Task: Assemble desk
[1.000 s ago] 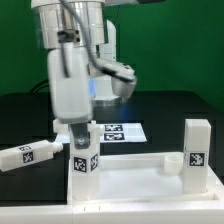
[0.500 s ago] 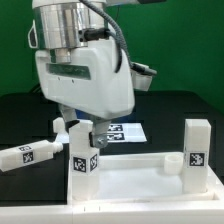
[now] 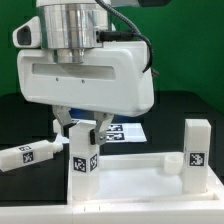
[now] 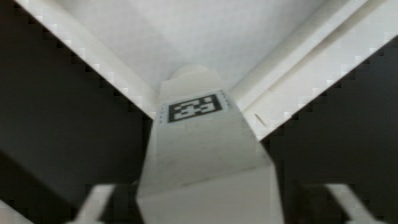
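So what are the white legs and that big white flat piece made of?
The upright leg and its mates look like hard white plastic with a matte finish: even colour, sharp square edges. The tabletop seems the same plastic; its raised rim looks moulded in one piece. The black-and-white tags are probably printed stickers, though I can't be sure.

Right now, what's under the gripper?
An upright tagged leg standing on the tabletop, between the open fingers of the gripper; the wrist view shows gaps on either side. How the leg's foot joins the tabletop can't be seen.
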